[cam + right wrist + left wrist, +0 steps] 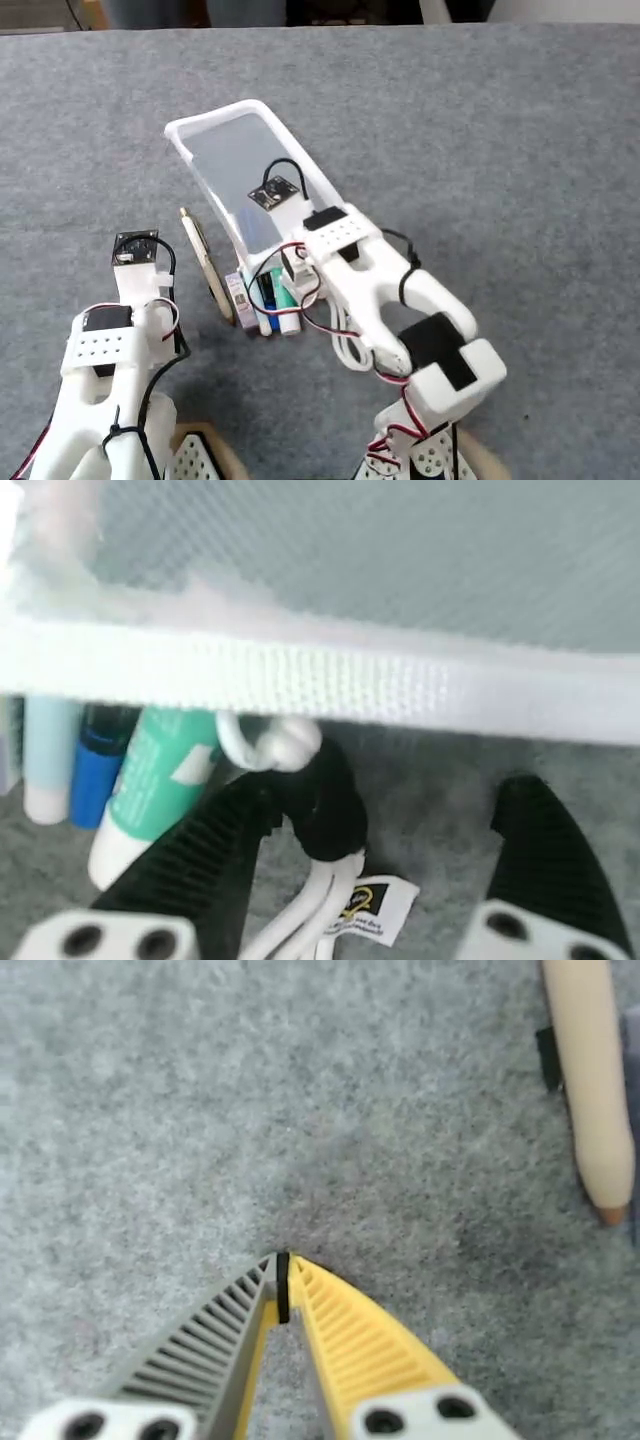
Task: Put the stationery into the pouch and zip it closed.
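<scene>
Right hand (395, 800), released, faces the zipper edge of the pouch (400, 680) just ahead of it, stationery (150, 770) beside one finger; left hand (281, 1285), clenched empty, over the tabletop (150, 1110) near a beige pencil (590, 1080).

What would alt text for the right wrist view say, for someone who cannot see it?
The right gripper, black and open, hangs close to the white zip band of a mesh pouch, with the zip pull by one finger. A green tube and a blue pen lie at the pouch's edge on the grey table.
</scene>
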### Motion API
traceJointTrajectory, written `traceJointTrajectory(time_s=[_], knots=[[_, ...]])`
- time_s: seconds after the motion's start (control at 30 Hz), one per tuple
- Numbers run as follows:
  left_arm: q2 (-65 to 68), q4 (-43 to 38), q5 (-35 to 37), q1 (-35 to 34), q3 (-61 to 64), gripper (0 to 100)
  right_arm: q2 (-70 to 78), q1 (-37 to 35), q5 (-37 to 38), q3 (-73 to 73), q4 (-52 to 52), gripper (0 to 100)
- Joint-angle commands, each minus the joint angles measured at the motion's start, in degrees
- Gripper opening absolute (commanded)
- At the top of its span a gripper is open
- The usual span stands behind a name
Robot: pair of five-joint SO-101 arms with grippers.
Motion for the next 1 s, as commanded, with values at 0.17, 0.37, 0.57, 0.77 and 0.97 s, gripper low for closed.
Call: traceJointTrajectory(time_s=[0.17,0.37,0.57,0.77,0.97], knots=[[-0.2,-1.7,0.6,-0.4,-0.9,3,-0.1,0.5,-0.2,-6.4,-0.4,34.2],[-0.2,-1.8,0.6,-0.4,-0.9,3,0.0,0.5,-0.3,-7.2,-1.0,25.7],[-0.2,-1.8,0.6,-0.4,-0.9,3,0.1,0.7,-0.1,-6.4,-6.2,9.5],[-0.2,-1.8,0.6,-0.4,-0.9,3,0.1,0.7,-0.2,-4.3,-7.3,9.3],[-0.2,-1.8,0.6,-0.4,-0.9,3,0.1,0.8,0.1,-3.3,-6.9,9.3]])
